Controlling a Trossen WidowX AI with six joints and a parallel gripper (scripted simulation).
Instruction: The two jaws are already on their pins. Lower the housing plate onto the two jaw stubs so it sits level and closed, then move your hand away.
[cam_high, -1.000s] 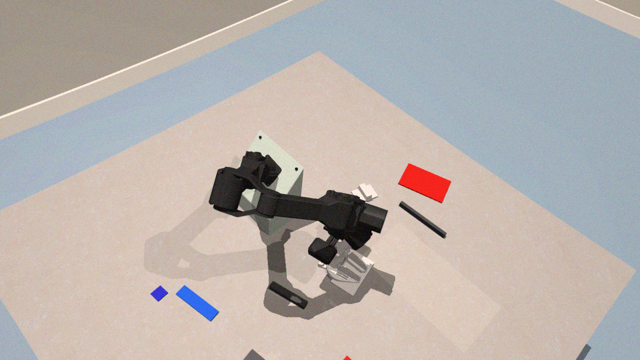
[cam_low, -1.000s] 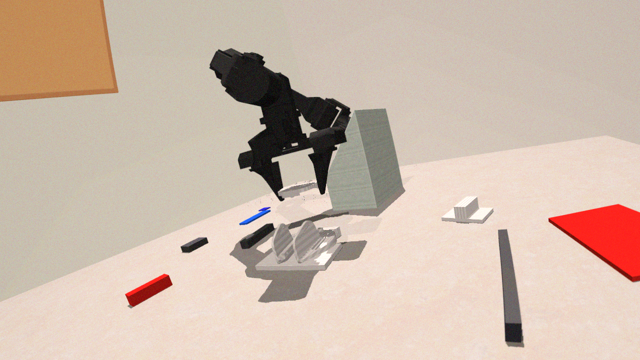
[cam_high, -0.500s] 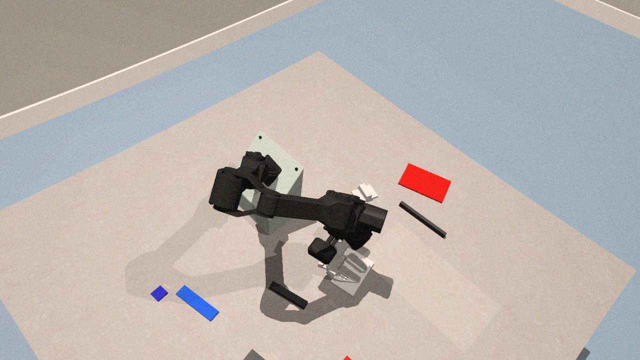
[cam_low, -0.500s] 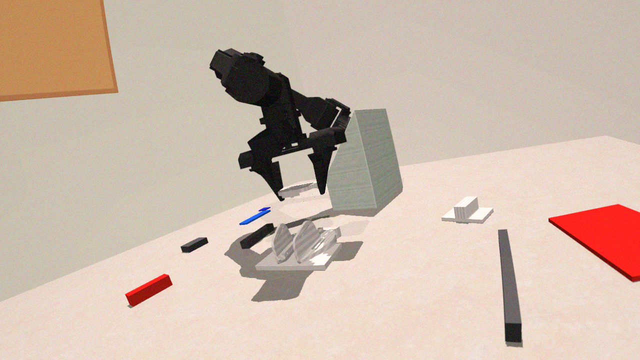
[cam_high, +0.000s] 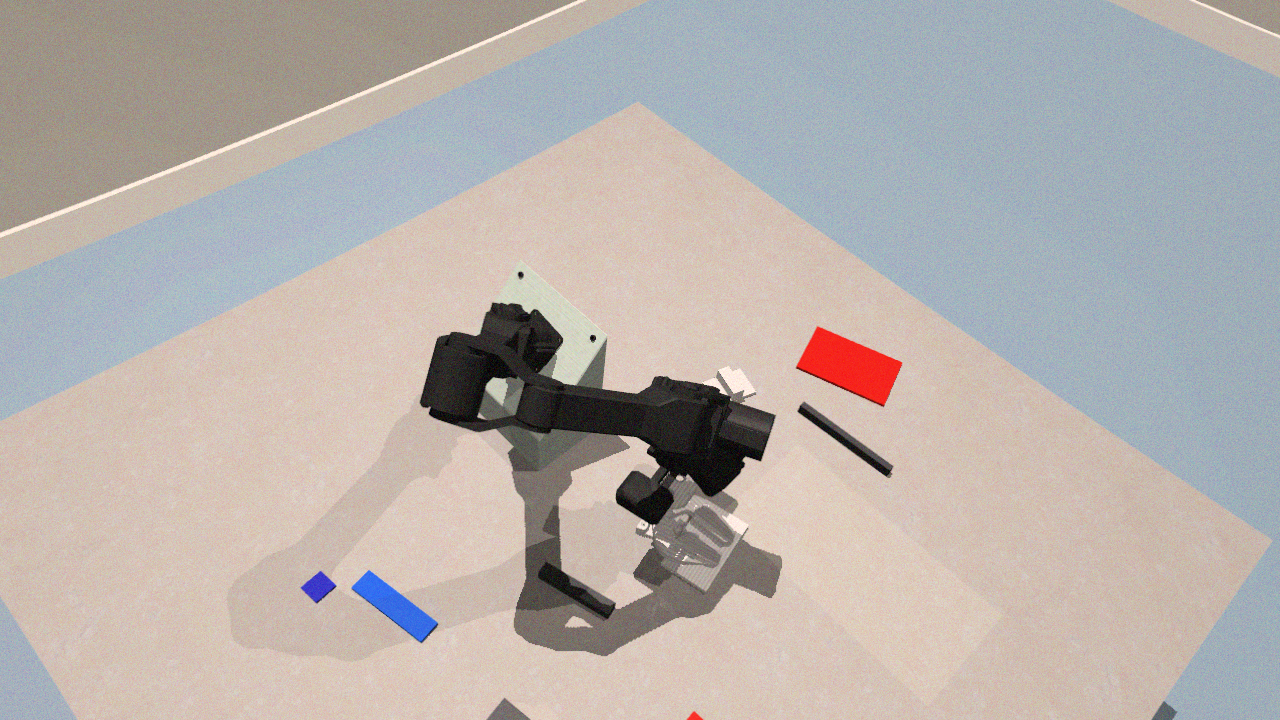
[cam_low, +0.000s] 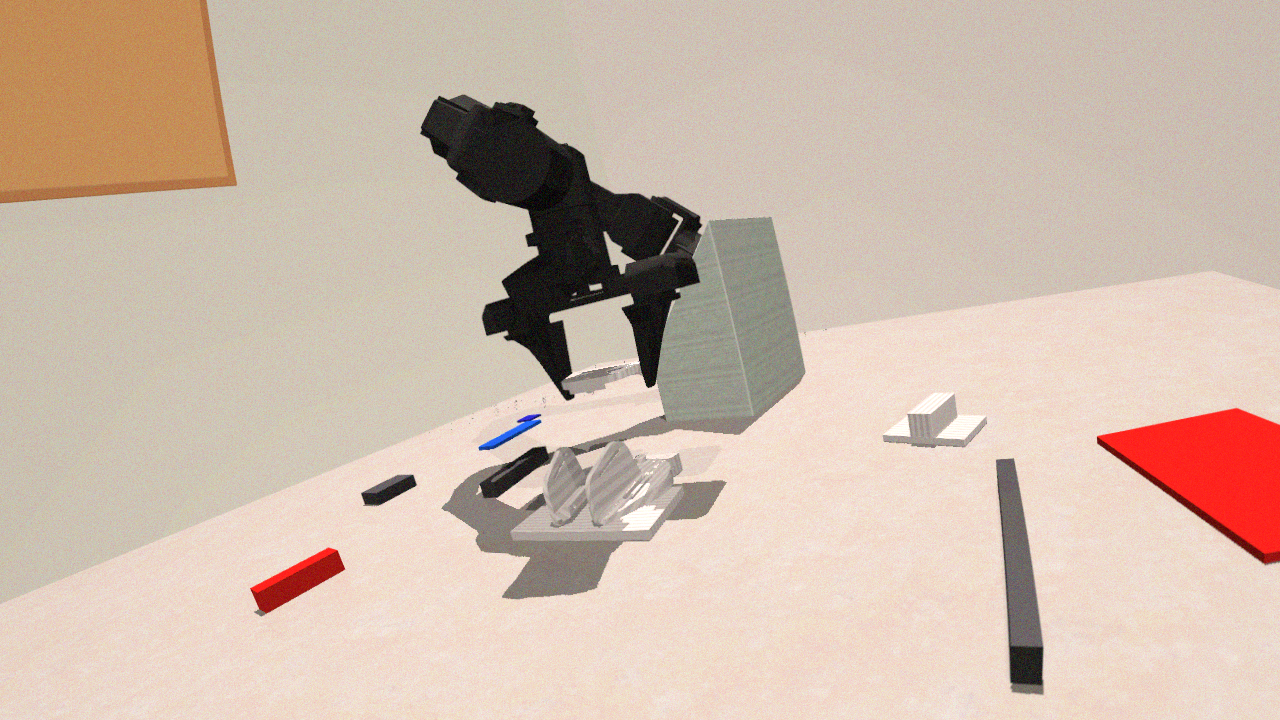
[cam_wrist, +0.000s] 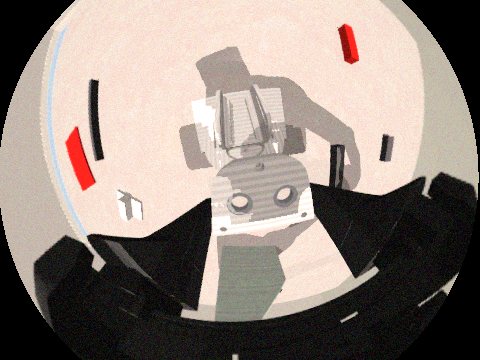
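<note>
The pale housing plate (cam_low: 586, 380) (cam_wrist: 262, 182), with two large holes, is held between the fingertips. My gripper (cam_low: 609, 390) (cam_wrist: 259, 195) is shut on its two sides, with the fingers wide apart. The plate hangs in the air, slightly tilted in the exterior view. The two upright jaws (cam_low: 565, 488) (cam_low: 617, 479) stand side by side on a pale square base (cam_high: 707, 582) (cam_low: 581, 534) (cam_wrist: 205, 120). In the wrist view the plate's rounded edge overlaps the rear of the jaws. The jaw stubs are mostly hidden there. The arm covers much of the plate in the top view.
A small white stand (cam_high: 736, 383) (cam_low: 932, 416) (cam_wrist: 127, 205) lies to one side. The pale green arm pedestal (cam_high: 572, 308) (cam_low: 729, 322) (cam_wrist: 247, 280) is behind. A black bar (cam_high: 577, 591) (cam_low: 514, 471) lies near the base. A long dark bar (cam_high: 844, 438) (cam_low: 1018, 555) and a red slab (cam_high: 848, 365) (cam_low: 1208, 474) lie farther off.
</note>
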